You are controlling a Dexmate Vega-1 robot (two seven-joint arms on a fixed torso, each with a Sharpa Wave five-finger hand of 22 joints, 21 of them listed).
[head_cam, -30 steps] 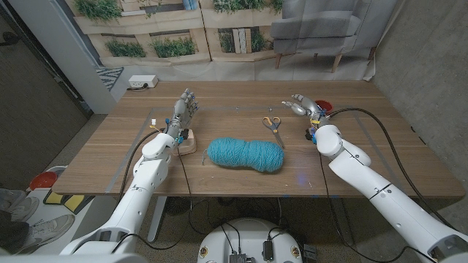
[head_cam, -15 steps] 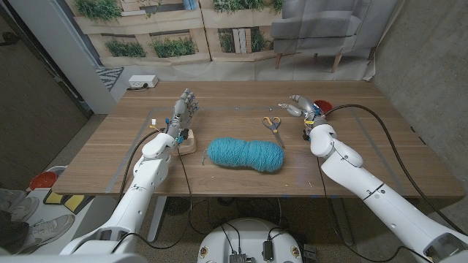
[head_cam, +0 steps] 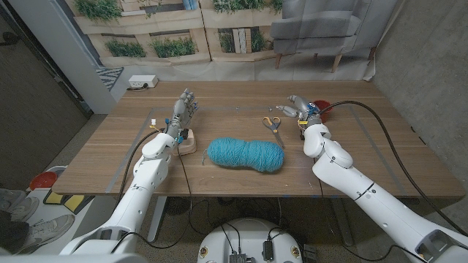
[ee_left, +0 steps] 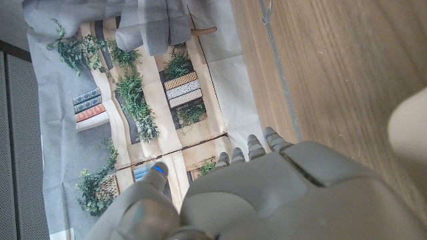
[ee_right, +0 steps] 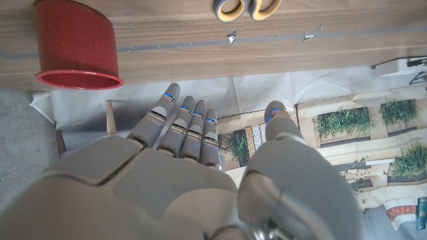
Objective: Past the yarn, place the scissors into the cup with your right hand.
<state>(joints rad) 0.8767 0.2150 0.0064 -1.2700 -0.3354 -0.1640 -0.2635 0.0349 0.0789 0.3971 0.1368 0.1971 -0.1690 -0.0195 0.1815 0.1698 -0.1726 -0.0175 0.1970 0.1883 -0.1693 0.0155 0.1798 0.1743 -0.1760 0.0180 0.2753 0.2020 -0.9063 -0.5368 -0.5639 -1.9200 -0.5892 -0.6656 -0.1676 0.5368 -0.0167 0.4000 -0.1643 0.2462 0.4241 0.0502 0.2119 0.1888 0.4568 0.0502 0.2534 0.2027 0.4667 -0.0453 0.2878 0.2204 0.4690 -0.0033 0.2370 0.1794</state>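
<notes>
I take the teal yarn (head_cam: 245, 154) as my landmark; it lies on its side near the middle of the wooden table (head_cam: 365, 157). The scissors (head_cam: 273, 124) lie flat on the table just beyond the yarn's right end, yellow handles pointing away from me and the blades angled back toward the skein. Neither hand touches them. In my right wrist view I see the scissors' handles (ee_right: 247, 8) resting on the wood.

My right hand (head_cam: 298, 107) hangs over the table beyond and to the right of the yarn, between the scissors and the cup, close beside the scissors' handles. Its fingers (ee_right: 179, 127) are extended and apart, holding nothing.

The red cup (head_cam: 322, 107) sits further right of the yarn, toward the table's far right edge, partly hidden behind my right hand from the head camera. The right wrist view shows the cup (ee_right: 75, 44) standing on the table with its mouth unobstructed.

My left hand (head_cam: 183, 111) stands raised to the left of the yarn, fingers pointing forward and spread, gripping nothing. Just below its wrist, beside the yarn's left end, a small light-coloured block (head_cam: 189, 144) lies on the table. A white power strip (head_cam: 142, 82) lies well beyond the yarn, at the table's far left corner.
</notes>
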